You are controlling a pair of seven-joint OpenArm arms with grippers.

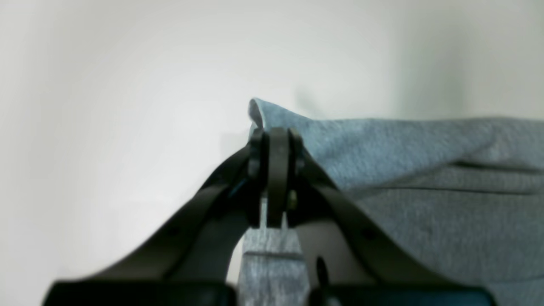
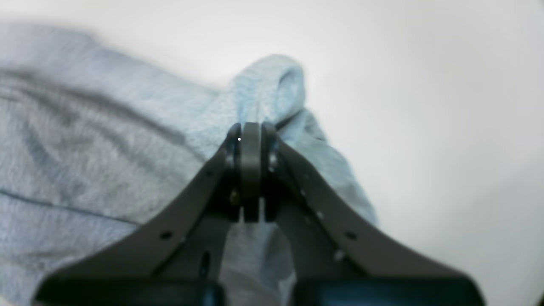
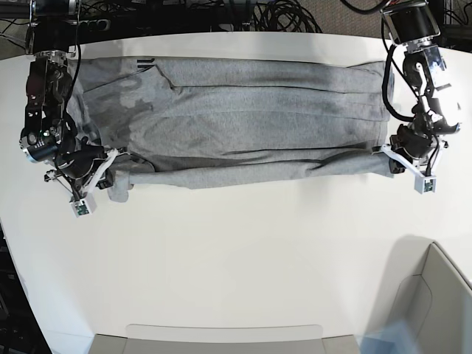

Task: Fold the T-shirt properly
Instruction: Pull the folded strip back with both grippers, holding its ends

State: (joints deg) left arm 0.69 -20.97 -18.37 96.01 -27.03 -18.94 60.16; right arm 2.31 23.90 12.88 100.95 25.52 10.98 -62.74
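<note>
Item: T-shirt (image 3: 243, 118), heather-grey, spread lengthwise across the far part of the white table (image 3: 243, 265), stretched between the two arms. Its near edge is doubled over into a long rolled fold running from one gripper to the other. A small dark printed mark shows near the far corner on the base view's left. Faint darker patches show through the cloth on that same side.

Item: left gripper (image 1: 277, 136), on the base view's right. The arm reaches down from the far right corner, bends at the elbow and ends raised above the table surface by the shirt's end. Jaws drawn together on a corner of the T-shirt (image 1: 382, 144); a small peak of cloth stands up just beyond the fingertips, and more cloth shows beneath the jaws in the left wrist view.

Item: right gripper (image 2: 250, 140), on the base view's left. The arm descends from the far left corner along the shirt's side, wrist turned inward toward the cloth. Jaws pressed together on a bunched fold of the T-shirt (image 2: 85, 140); a loop of fabric curls up past the fingertips.

Item: pale grey bin (image 3: 435, 310), at the near right corner of the table, well apart from the shirt.
</note>
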